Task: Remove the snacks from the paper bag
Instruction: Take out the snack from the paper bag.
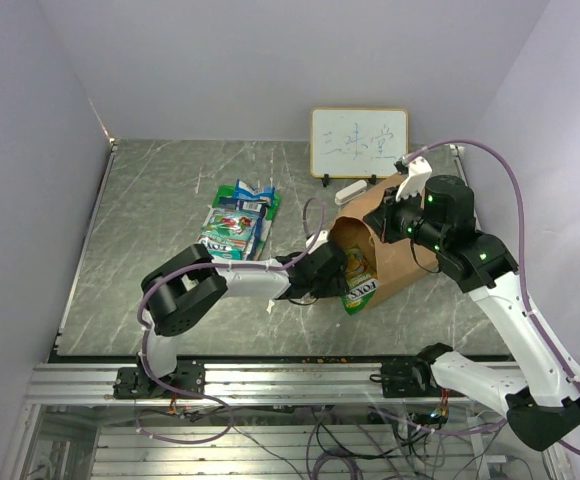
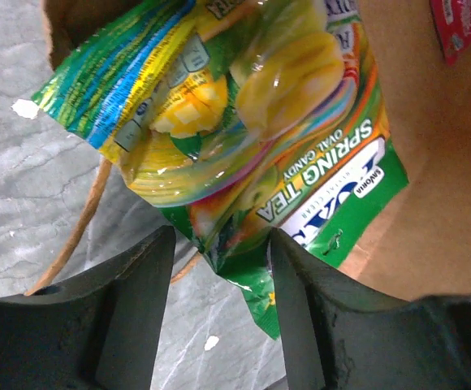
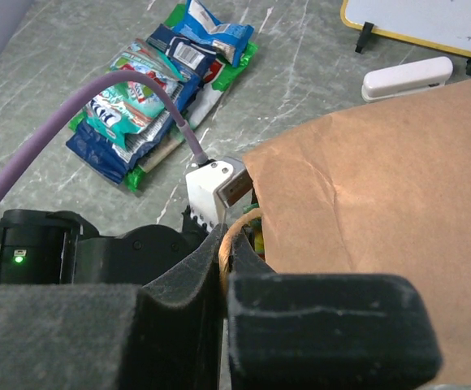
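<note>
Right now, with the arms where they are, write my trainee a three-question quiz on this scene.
1. Multiple choice: what sits between the open fingers of the left gripper? A) a stapler B) the green candy packet C) a spoon
2. True or false: the paper bag stands upright.
3. Short answer: which gripper is shut on the paper bag's handle?
Key: 1 B. 2 false: it lies on its side, mouth toward the snack pile. 3 the right gripper.
</note>
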You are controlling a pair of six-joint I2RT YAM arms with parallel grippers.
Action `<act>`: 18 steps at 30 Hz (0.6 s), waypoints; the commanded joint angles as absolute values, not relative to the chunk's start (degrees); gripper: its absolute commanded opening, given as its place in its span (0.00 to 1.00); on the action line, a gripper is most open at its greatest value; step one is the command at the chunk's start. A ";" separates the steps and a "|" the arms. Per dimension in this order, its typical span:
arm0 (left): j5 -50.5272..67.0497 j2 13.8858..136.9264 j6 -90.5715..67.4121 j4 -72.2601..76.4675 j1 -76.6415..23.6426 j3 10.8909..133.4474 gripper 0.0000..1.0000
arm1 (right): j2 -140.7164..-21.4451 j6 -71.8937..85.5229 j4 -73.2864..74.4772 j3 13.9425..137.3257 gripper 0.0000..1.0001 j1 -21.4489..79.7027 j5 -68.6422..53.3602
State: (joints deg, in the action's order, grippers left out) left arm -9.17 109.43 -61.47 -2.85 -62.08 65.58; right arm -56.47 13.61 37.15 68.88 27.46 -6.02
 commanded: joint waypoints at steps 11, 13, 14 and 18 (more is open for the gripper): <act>-2.97 113.25 -63.45 -0.40 -59.08 67.32 0.39 | -56.12 11.13 35.69 70.33 0.00 27.60 -5.17; -1.22 113.10 -63.07 0.08 -58.80 67.15 0.23 | -55.75 10.91 35.18 69.76 0.00 27.60 -4.53; -0.28 113.05 -62.98 -0.29 -58.66 67.38 0.21 | -55.62 10.82 34.90 69.44 0.00 27.60 -3.97; -0.32 110.56 -59.29 -5.47 -58.38 70.12 0.15 | -55.47 10.63 33.69 68.12 0.00 27.60 -2.72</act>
State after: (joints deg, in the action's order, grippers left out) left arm -2.76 111.98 -63.46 -1.61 -58.67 66.63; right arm -56.38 11.57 36.56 68.75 27.46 -4.69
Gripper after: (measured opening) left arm 0.179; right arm 0.006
